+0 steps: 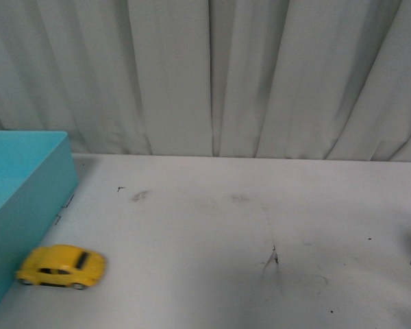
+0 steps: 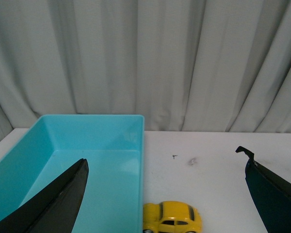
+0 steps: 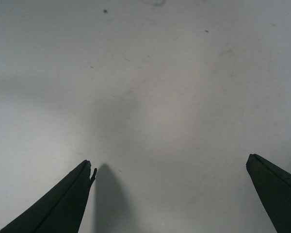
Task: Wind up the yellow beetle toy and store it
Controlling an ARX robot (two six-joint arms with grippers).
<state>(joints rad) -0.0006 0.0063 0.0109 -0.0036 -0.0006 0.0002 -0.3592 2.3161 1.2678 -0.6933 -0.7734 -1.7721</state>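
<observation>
Nearest, at the near left of the worktop [image 1: 246, 233], the yellow beetle toy [image 1: 60, 266] is seen on its wheels, just beside the right wall of the turquoise box [image 1: 27, 178]. The left pincer [image 2: 162, 156] is held wide open and empty, with the toy framed between its fingers [image 2: 63, 204], untouched. The right pincer [image 3: 169, 160], likewise spread and empty, is found well apart to the right.
</observation>
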